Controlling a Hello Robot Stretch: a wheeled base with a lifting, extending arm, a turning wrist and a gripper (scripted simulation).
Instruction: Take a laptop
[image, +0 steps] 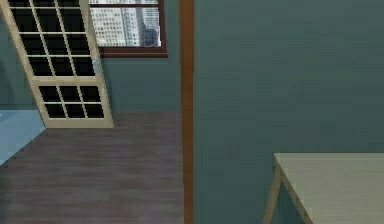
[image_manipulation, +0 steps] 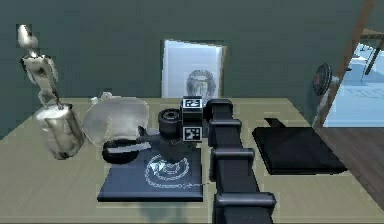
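Laptop (image_manipulation: 150, 178): as far as shape tells, it is the dark blue flat slab with a pale round emblem, lying closed toward the table's (image_manipulation: 300, 195) near edge, just left of the arm (image_manipulation: 232, 165). The arm rises as a dark segmented bar from the bottom of the arm side view and reaches out over the table's middle, with two white marked squares at its far end. The gripper (image_manipulation: 160, 135) sits left of these, near the slab's far edge. Its fingers blur into a dark rounded shape (image_manipulation: 125, 150) there, so I cannot tell how the jaws stand or whether they hold anything. A black flat thing (image_manipulation: 298, 150) lies right of the arm, toward the table's right edge; what it is stays unclear. Along the far edge stand a framed picture (image_manipulation: 195, 70), a pale rounded thing (image_manipulation: 112, 115), a shiny vessel (image_manipulation: 60, 130) and a pale statue (image_manipulation: 36, 65) near the left corner. In the forward view only a table corner (image: 335, 185) enters at the lower right.
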